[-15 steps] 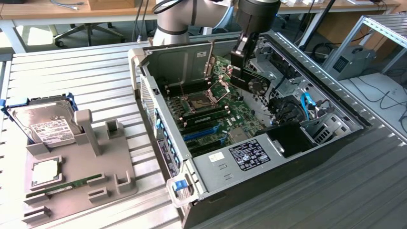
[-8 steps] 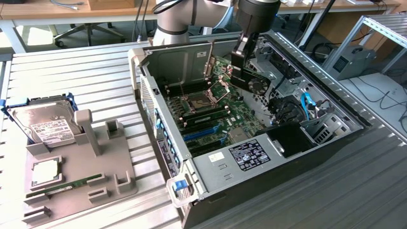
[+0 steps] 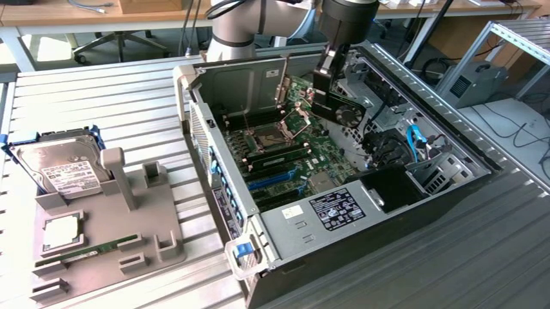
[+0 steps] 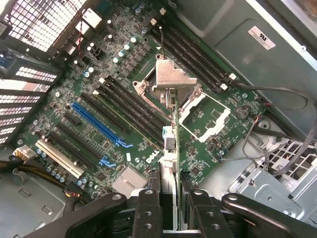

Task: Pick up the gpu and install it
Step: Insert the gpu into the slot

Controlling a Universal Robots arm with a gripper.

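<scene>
The gpu (image 3: 341, 111), a green card with a black fan cooler, hangs tilted over the motherboard (image 3: 288, 151) inside the open computer case (image 3: 344, 212). My gripper (image 3: 325, 85) comes down from above and is shut on the card's upper edge. In the wrist view the gpu (image 4: 174, 131) shows edge-on between my two black fingers (image 4: 147, 210), above the board's middle, between the open CPU socket (image 4: 204, 113) and the black memory slots. The long blue slot (image 4: 99, 126) lies apart from the card's lower edge.
A grey fixture (image 3: 103, 232) at the exterior view's left holds a silver hard drive (image 3: 56, 168) and a memory stick (image 3: 90, 248). The case walls (image 3: 202, 122) ring the board closely. Cables and a drive cage (image 3: 413, 154) crowd the case's right side.
</scene>
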